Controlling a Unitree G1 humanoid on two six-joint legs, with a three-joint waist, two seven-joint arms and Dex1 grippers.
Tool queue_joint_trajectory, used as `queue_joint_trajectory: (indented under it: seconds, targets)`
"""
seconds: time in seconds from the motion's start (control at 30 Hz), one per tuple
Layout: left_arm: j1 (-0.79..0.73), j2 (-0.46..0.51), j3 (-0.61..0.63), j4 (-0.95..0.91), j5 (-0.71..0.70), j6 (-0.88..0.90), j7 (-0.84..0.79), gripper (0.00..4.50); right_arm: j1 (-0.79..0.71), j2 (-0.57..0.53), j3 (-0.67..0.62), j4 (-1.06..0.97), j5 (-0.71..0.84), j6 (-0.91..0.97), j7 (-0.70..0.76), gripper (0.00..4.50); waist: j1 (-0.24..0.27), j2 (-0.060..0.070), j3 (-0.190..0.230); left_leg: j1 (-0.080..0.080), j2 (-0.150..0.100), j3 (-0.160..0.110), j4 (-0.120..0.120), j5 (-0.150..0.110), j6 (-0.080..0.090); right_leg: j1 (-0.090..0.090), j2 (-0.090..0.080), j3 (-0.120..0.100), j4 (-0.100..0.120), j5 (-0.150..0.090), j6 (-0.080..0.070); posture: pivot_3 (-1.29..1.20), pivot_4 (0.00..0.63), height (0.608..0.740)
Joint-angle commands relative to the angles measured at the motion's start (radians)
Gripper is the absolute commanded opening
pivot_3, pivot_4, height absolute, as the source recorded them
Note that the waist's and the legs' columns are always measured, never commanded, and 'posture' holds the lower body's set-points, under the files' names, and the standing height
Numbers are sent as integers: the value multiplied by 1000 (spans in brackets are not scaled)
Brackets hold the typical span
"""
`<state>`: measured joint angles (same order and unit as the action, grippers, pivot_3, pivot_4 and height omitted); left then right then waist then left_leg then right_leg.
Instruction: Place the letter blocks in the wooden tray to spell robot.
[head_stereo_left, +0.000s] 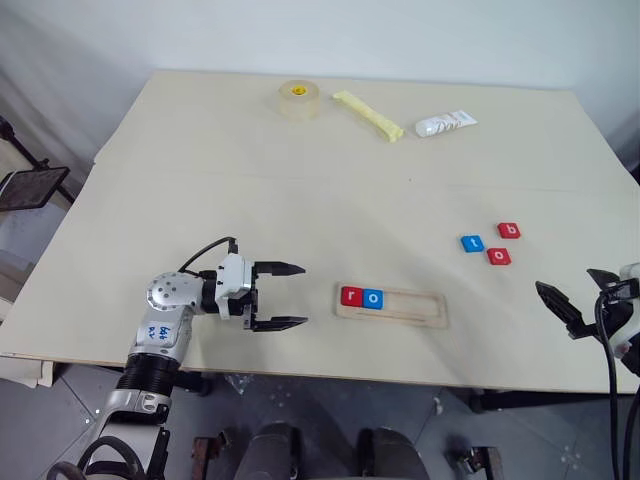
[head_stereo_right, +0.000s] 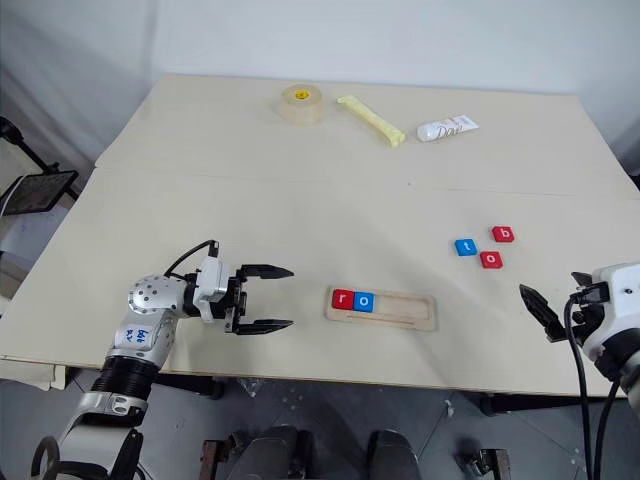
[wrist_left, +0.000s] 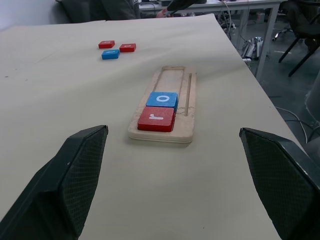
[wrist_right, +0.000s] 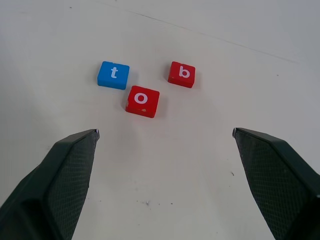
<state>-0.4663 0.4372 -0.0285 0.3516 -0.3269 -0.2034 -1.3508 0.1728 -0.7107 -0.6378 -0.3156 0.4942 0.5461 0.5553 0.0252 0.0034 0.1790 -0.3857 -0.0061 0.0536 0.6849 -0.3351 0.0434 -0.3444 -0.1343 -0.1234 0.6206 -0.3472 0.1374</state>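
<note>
Near the front edge of the bench (head_stereo_left: 200, 200) I see the wooden tray (head_stereo_left: 410, 308), a long pale strip with rounded corners and a shallow slot. At its left end sit two letter blocks side by side and touching: a red r (head_stereo_left: 351, 296) and a blue o (head_stereo_left: 372, 298). The rest of the slot is bare wood.

Three more tiles lie loose on the bench, to the right of the tray and further back: a blue t (head_stereo_left: 472, 243), a red b (head_stereo_left: 508, 230) and a red o (head_stereo_left: 499, 256), close together but apart from one another.

My left gripper (head_stereo_left: 285, 296) hovers level just left of the tray, pointing toward it, fingers spread wide and holding nothing. My right gripper (wrist_right: 162, 135) is at the bench's right front edge, facing the three loose tiles, fingers likewise spread and empty.

The bench top is plain cream with a faint seam across it; a pale wall stands behind. Along the far edge lie a roll of tape (head_stereo_left: 299, 98), a yellow stick (head_stereo_left: 367, 114) and a white tube (head_stereo_left: 446, 124), well clear of the tiles.
</note>
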Motion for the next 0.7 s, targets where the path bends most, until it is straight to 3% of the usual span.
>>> queue_joint_trajectory:
  seconds: [0.03, 0.3, 0.53, 0.7]
  targets:
    - [4, -2, -2, -43, -33, 0, -12, 4478, 4, -4, -43, -32, 12, -16, 4, 4500, 0, 0, 0, 0, 0, 0, 0, 0, 0, 0, 0, 0, 0, 0, 0, 0, 150, 740]
    - [15, 2, -3, -51, -36, -4, -15, 4478, -7, -17, -50, -5, 27, 1, 11, 4500, 0, 0, 0, 0, 0, 0, 0, 0, 0, 0, 0, 0, 0, 0, 0, 0, 150, 740]
    - [44, 7, 2, -100, -49, 12, 1, 4478, -343, -102, 119, 311, -12, 73, 16, 4500, -16, 0, 0, 1, 0, 4, 0, 1, 0, 0, 0, 3, -1, 0, 0, 0, 150, 740]
    - [75, 19, 7, -133, -57, 18, -1, 4478, -625, -120, 266, 621, -109, -8, 54, 4500, -27, 1, 0, 0, 0, 3, -1, 1, 0, -2, 0, 3, 0, 0, 0, 0, 150, 740]
